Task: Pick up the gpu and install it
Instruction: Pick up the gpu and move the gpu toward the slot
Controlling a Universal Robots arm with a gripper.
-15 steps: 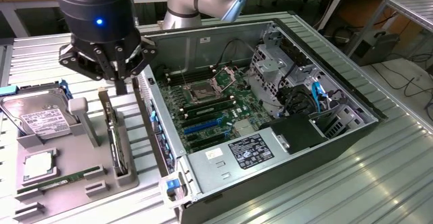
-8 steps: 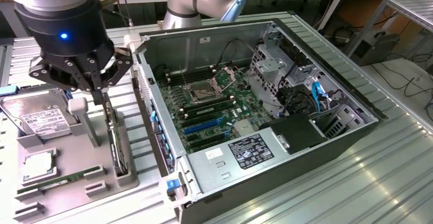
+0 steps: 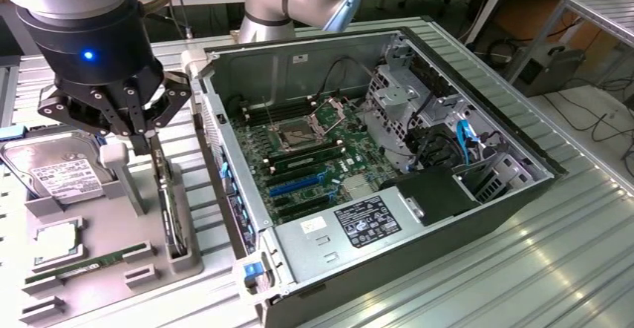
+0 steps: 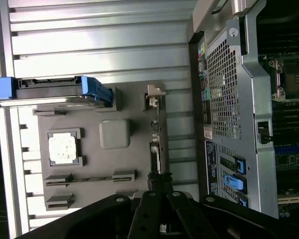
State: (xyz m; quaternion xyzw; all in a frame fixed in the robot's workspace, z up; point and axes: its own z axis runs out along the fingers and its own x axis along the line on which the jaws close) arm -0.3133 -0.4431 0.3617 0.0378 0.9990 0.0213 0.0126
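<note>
Item: gpu (image 3: 174, 217). Black card standing on edge in the slot of the grey holder tray (image 3: 124, 228), on the tray's side nearest the open computer case (image 3: 396, 157). It stands upright, likely to present its top edge. Tool (image 3: 142, 147): closed, above that edge.

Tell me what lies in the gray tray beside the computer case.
A hard drive, a processor chip, a green memory stick, and the gpu standing on edge. The jaws, closed on nothing, are above its top edge.
</note>
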